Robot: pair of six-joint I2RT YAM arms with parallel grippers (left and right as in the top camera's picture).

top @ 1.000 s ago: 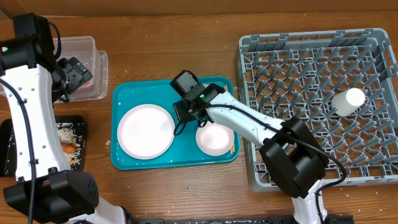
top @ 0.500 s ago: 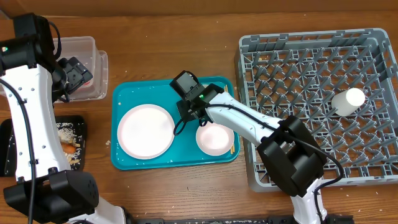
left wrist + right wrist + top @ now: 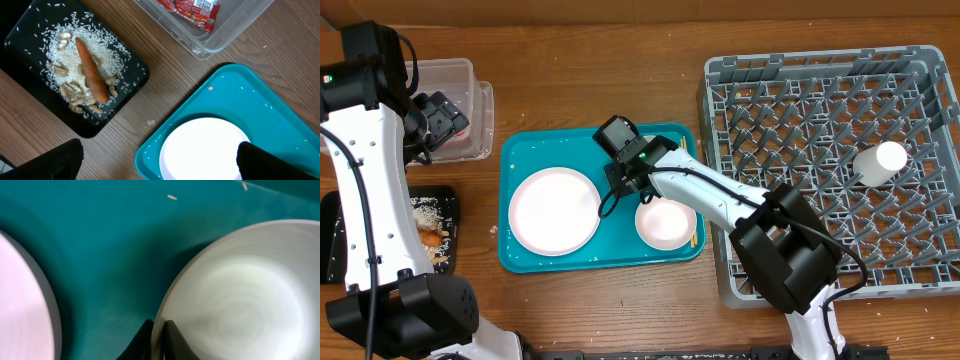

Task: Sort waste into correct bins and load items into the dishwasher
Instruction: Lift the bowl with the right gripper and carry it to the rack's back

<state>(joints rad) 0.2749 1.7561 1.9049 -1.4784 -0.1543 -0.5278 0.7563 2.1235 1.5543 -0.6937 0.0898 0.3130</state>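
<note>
A white bowl sits on the teal tray beside a white round plate. My right gripper is shut on a second white bowl's left rim, with one finger inside and one outside. It shows at the tray's middle in the overhead view. The left gripper hangs wide open and holds nothing, high near the clear tub. A red wrapper lies in that tub. The black tray holds rice and an orange carrot stick. A white cup stands in the grey rack.
A thin wooden chopstick lies along the teal tray's right edge, next to the bowl. The rack's left wall stands close to the tray's right side. Bare wooden table runs in front of the tray.
The right gripper's jaws have closed onto the second bowl's rim. The right arm shifted only slightly. The left arm has not moved.
</note>
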